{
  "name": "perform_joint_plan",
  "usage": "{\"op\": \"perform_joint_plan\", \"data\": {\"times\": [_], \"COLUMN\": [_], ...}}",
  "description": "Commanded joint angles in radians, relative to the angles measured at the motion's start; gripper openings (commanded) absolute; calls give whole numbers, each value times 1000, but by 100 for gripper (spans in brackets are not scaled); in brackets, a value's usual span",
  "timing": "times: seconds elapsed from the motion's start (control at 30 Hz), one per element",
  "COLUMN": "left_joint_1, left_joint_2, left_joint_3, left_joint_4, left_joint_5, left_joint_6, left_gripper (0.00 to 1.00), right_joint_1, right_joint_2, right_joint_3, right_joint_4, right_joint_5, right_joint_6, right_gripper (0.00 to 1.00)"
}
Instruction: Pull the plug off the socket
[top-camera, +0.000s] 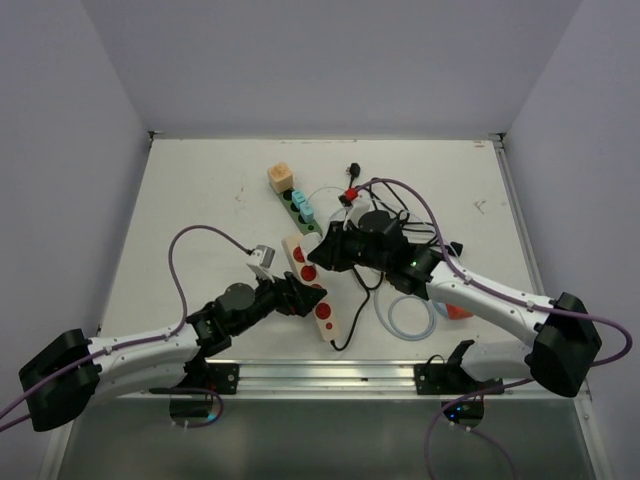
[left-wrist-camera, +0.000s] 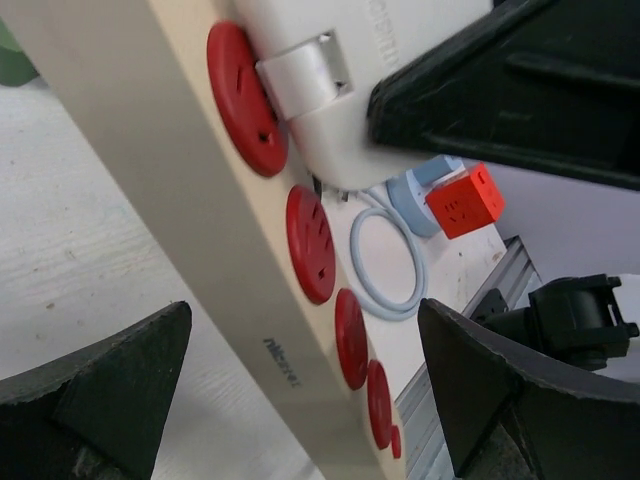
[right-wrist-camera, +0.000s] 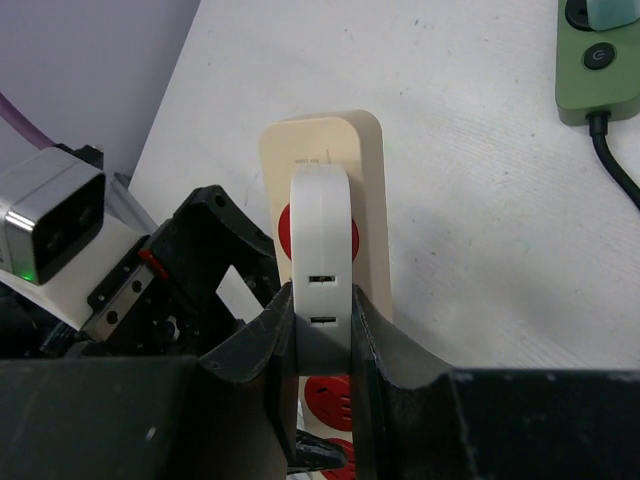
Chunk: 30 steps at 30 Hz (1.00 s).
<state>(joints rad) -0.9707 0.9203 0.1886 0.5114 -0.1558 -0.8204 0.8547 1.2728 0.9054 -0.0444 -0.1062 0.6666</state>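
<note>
**Top view.** A cream power strip (top-camera: 309, 288) with red sockets hangs in the air over the middle of the white desk (top-camera: 200, 200), running from 11 o'clock to 5 o'clock. The left gripper (top-camera: 298, 297) sits at the strip's middle, reaching in from 8 o'clock. The right gripper (top-camera: 325, 250) is at the strip's far end, coming from 4 o'clock. At 12 o'clock of the cream strip lies a green power strip (top-camera: 300, 210) with a tan cube (top-camera: 281, 178) and a teal plug (top-camera: 306, 213) on it. A pale blue cable coil (top-camera: 410, 315) lies at 3 o'clock, under the right arm.

**Left wrist view.** The left gripper (left-wrist-camera: 300, 330) is spread wide. Its fingers (left-wrist-camera: 100, 400) stand on either side of the cream strip (left-wrist-camera: 170, 170) without touching it, and it holds nothing. The white plug (left-wrist-camera: 330, 100) sits at 12 o'clock against the strip's face, beside the first red socket (left-wrist-camera: 245, 100). A black finger of the right gripper presses on it from 2 o'clock. A red-orange cube (left-wrist-camera: 460, 200) and the blue coil (left-wrist-camera: 390, 260) lie beyond the strip.

**Right wrist view.** The right gripper (right-wrist-camera: 322, 320) is clamped tight on the white plug (right-wrist-camera: 325, 240), one finger (right-wrist-camera: 270, 350) on each flat side. The plug stands upright on the cream strip (right-wrist-camera: 320, 150), over a red socket. Its pins are still seated, as the strip hangs from it. The left gripper (right-wrist-camera: 200, 260) is at 9 o'clock, just beside the strip. The green strip (right-wrist-camera: 600, 60) and its black cable (right-wrist-camera: 615, 165) are at 2 o'clock.
</note>
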Motion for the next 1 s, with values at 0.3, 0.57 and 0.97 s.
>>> {"op": "perform_joint_plan", "data": {"times": [0.3, 0.57, 0.97], "left_joint_1": [21, 79, 325], "left_joint_2": [51, 55, 120], "left_joint_3": [12, 43, -67], "left_joint_4": [170, 44, 171], "left_joint_5": [-22, -13, 246], "left_joint_6": [-17, -104, -287], "left_gripper": [58, 0, 0], "right_joint_1": [17, 32, 33], "right_joint_2": [-90, -108, -165], "right_joint_3": [-56, -79, -149], "right_joint_4": [205, 216, 238], "right_joint_5": [11, 19, 103], "right_joint_6": [113, 41, 5], "right_gripper": [0, 0, 0]}}
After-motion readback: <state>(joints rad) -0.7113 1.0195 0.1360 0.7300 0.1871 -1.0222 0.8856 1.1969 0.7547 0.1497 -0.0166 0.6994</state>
